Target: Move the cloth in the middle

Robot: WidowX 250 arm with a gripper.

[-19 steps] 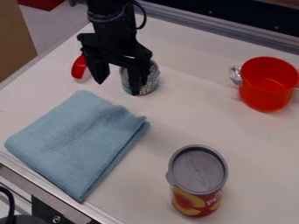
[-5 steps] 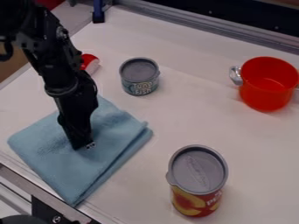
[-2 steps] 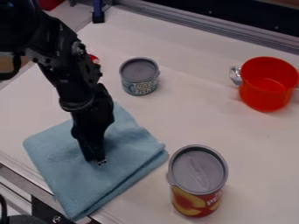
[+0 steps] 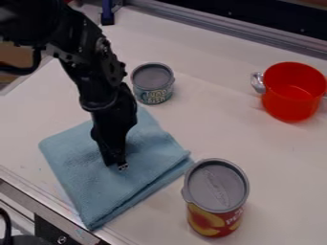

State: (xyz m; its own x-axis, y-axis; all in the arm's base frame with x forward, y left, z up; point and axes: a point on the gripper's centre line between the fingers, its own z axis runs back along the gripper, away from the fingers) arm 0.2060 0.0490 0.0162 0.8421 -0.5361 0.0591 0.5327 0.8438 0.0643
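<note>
I had the hand (image 4: 119, 165) pressed together, its tips down on the blue cloth (image 4: 80, 167); I couldn't tell whether it pinched any fabric. The cloth lay folded on the worktop (image 4: 230, 136), beside the tall can (image 4: 216, 191).

The end effector (image 4: 119, 165) hides part of the cloth (image 4: 80, 165); the right edge crops the pot (image 4: 290, 105).
</note>
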